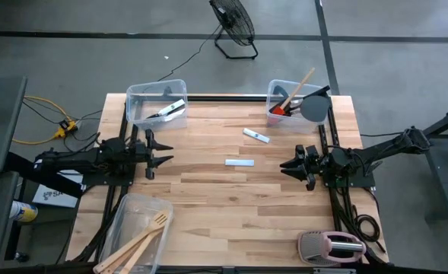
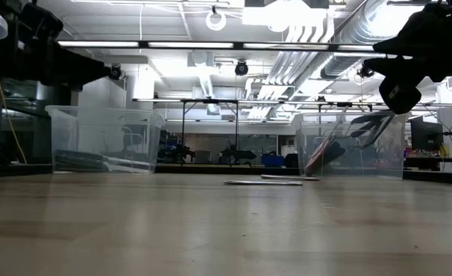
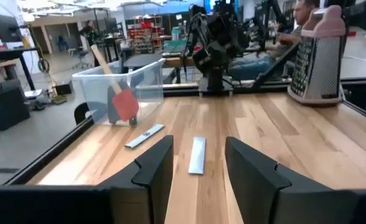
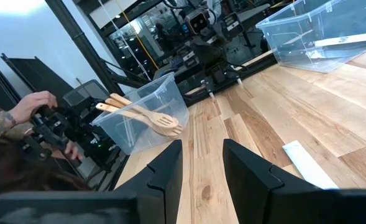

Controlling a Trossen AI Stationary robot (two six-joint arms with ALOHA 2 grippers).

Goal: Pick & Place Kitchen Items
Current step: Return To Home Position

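1. At the near left corner of the light wooden bench (image 1: 231,213), a near clear plastic bin (image 1: 125,205) holds light wooden spoons and a forked turner (image 1: 151,232). Their handles stick out over its rim. A pink-and-grey box grater (image 1: 332,246) lies at the near right corner.
2. The left gripper (image 1: 166,151) hangs over the left side at mid-bench. Its fingers are partly open with nothing between them. The right gripper (image 1: 288,165) faces it from the right side, also partly open and empty.
3. Between them, a first slim white flat piece (image 1: 239,161) lies on the bare wood. A second slim white flat piece (image 1: 256,135) lies just beyond it, at an angle.
4. The far-left clear bin (image 1: 136,95) holds a black-handled white-bladed knife (image 1: 170,109).
5. The far-right clear bin (image 1: 273,91) holds a small red spatula (image 1: 278,111) with a long wooden handle (image 1: 300,85) and a grey spatula (image 1: 313,106), which lean out over its rim.
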